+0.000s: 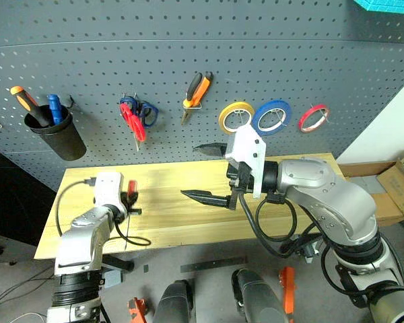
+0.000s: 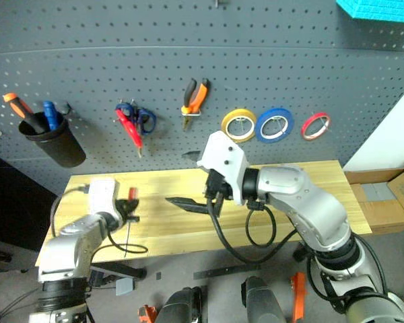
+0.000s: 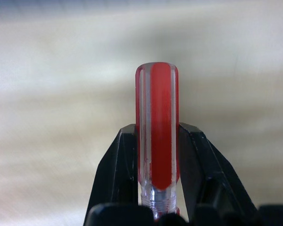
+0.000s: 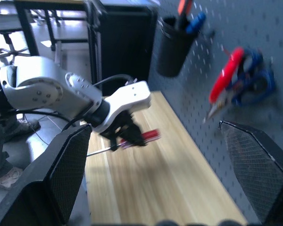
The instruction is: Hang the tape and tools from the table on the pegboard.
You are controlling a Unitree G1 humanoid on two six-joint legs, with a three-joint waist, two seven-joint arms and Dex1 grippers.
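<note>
The left gripper [image 1: 130, 199], clamped on the red-handled screwdriver [image 1: 131, 187], holds it just above the table [image 1: 168, 222], below the pegboard [image 1: 188, 54]. The right gripper [image 1: 209, 171] waits with fingers wide apart. Judged next: carry the screwdriver up to the black cup [image 1: 54, 134].

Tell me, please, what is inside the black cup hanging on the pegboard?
The black cup holds two tools standing handle-up: one with an orange-and-black handle and one with a blue handle. Their lower ends are hidden by the cup's wall, so their type cannot be told.
</note>
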